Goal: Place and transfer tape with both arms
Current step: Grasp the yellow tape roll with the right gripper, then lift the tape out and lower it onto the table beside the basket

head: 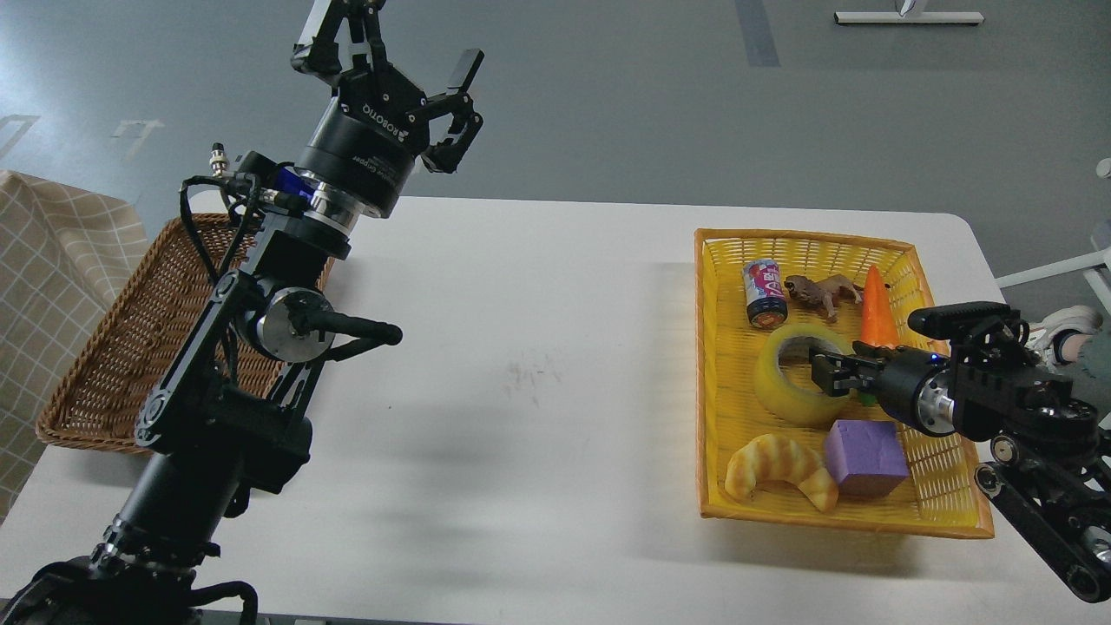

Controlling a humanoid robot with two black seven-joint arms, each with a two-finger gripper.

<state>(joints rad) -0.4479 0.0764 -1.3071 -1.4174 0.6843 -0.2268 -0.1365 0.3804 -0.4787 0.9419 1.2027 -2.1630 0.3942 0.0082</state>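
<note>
The roll of yellow packing tape (794, 382) lies flat near the middle of a yellow plastic basket (717, 365) at the 3 o'clock side of the white worktop (538, 347). The right end effector (823, 369) reaches in from 3 o'clock with its fingertips at the roll's right rim, one seemingly inside the pale core; the fingers are seen end-on and dark, so I cannot tell whether they grip the roll or merely touch it. The tape is crowded on all sides: a small drink can (765, 294) lies at its 12 o'clock, a brown toy animal (823, 293) at 1 o'clock, and an orange toy carrot (877, 310) at 2 o'clock, just above the right arm's wrist. At the roll's 6 o'clock lies a toy croissant (779, 469), and at 5 o'clock a purple block (864, 456) sits just under the wrist. The left end effector (395, 65) is raised high at 11 o'clock of the view, its fingers spread wide and holding nothing. Behind that arm, at the worktop's 9 o'clock edge, rests a brown wicker basket (139, 347), and a checked cloth (52, 286) lies further left.
</note>
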